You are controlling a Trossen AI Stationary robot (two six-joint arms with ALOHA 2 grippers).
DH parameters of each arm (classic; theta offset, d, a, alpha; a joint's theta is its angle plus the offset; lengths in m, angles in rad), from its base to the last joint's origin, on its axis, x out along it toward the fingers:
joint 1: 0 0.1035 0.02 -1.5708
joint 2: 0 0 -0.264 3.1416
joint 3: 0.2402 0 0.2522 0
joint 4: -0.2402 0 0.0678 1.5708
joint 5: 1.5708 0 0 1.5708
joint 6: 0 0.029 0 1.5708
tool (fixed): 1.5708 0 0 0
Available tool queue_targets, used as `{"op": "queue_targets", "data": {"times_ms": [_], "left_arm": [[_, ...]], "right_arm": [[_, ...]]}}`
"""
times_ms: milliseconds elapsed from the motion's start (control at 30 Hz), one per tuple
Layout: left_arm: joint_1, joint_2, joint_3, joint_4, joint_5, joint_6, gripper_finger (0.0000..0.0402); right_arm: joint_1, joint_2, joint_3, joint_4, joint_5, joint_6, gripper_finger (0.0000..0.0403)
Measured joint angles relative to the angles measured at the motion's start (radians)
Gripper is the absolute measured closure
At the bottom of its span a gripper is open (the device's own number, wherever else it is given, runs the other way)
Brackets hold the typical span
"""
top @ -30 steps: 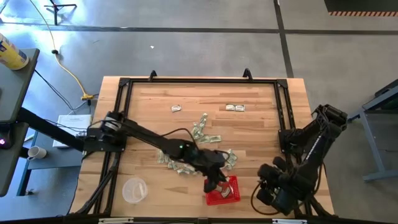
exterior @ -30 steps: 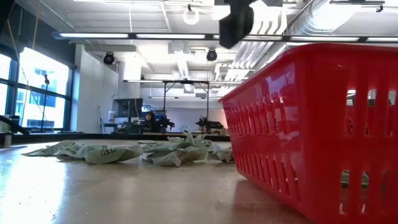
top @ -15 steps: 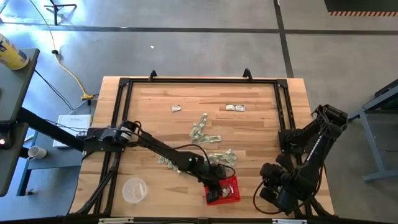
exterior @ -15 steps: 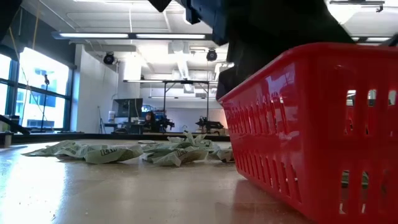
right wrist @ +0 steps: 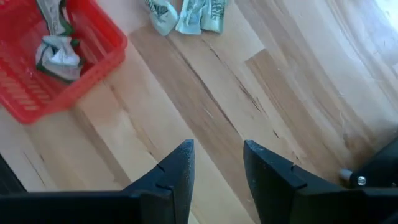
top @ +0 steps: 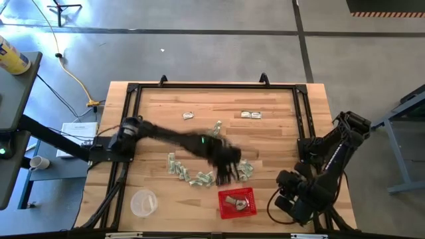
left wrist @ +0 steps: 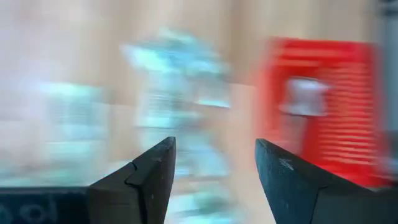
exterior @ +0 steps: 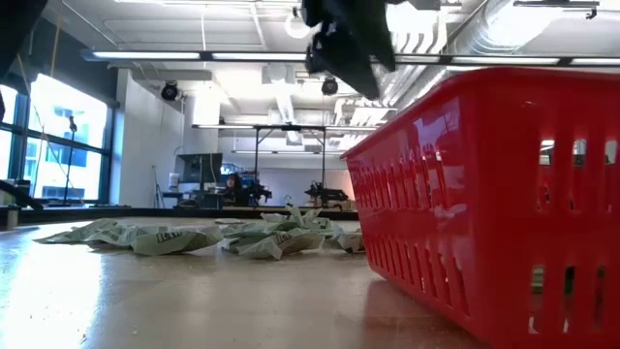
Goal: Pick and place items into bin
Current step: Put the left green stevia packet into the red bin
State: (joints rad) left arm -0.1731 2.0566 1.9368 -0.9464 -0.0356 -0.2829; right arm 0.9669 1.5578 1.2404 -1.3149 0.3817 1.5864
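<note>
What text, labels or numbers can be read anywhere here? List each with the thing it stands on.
None can be read.
Wrapped pieces: dark print on the wrappers, too small and blurred to read.
Yellow container on the side desk: markings too small to read.
Paper sheet beside the table: printing too small to read.
Red basket: no lettering visible.
</note>
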Motion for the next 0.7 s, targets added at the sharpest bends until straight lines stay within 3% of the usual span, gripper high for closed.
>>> {"op": "queue_targets", "data": {"times_ms": [67,200,367,500,700], "left_arm": [[0.078,-0.029,0.036,-0.123,-0.041,0.104,0.0159],[0.264,-0.055,-0.001,-0.284,-0.022,0.228,0.0191],[0.501,-0.059,-0.128,-0.328,0.051,0.257,0.0211],[0.597,-0.059,-0.244,-0.317,0.010,0.289,0.0186],[0.647,-0.059,-0.407,-0.241,-0.084,0.380,0.0109]], "right_arm": [[-0.023,0.000,0.000,0.011,0.002,0.000,0.0274],[-0.096,0.000,-0.022,0.049,0.005,-0.006,0.0272],[-0.180,0.000,-0.063,0.120,-0.007,-0.005,0.0272],[-0.234,0.000,-0.077,0.114,0.009,-0.023,0.0261],[-0.326,0.000,-0.079,0.103,-0.004,-0.079,0.0226]]}}
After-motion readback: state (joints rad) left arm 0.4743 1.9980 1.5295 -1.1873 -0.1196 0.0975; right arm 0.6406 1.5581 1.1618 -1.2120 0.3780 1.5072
